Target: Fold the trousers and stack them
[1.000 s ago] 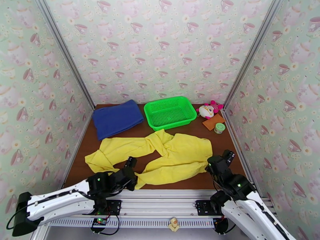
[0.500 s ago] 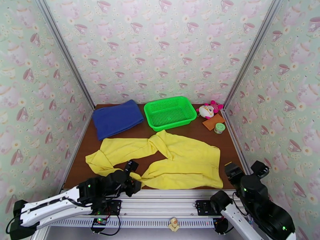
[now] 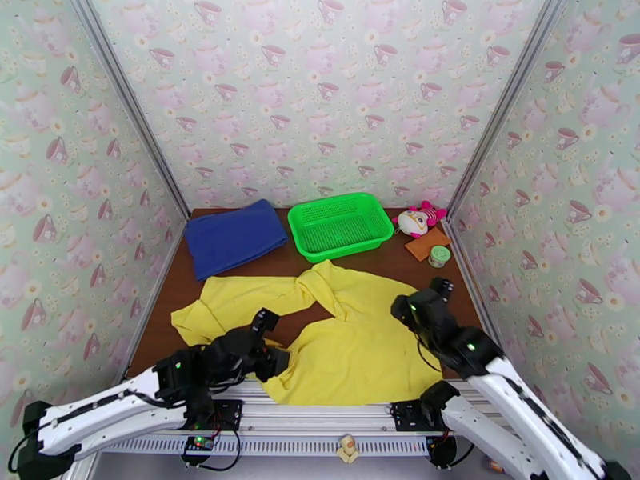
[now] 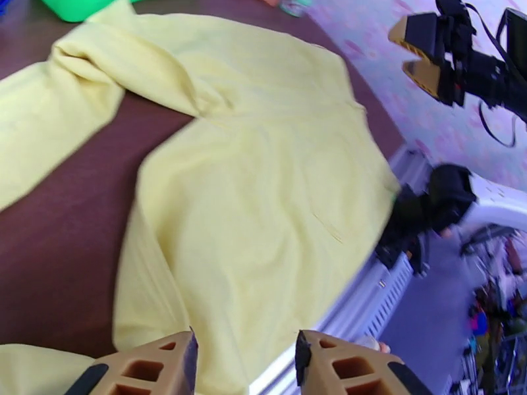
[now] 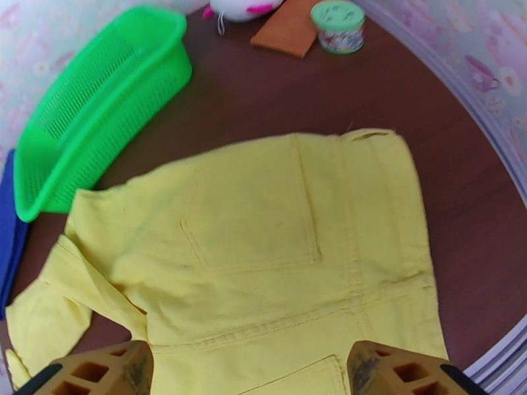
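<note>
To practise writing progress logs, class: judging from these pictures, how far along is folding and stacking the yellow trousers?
Done: the trousers lie spread out, back pocket up, but no fold shows. In hand: nothing is gripped; the left tool and right tool hover open over the cloth. Left: every fold, then the stacking.

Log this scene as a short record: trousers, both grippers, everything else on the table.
trousers: yellow, unfolded, spread on the table, near edge draped past its front
left gripper: open, low over the trousers' near left part
right gripper: open wide, above the waist end
basket: green, empty, at the back
other items: folded dark blue cloth back left; plush toy, orange pad, green-lidded jar back right
</note>
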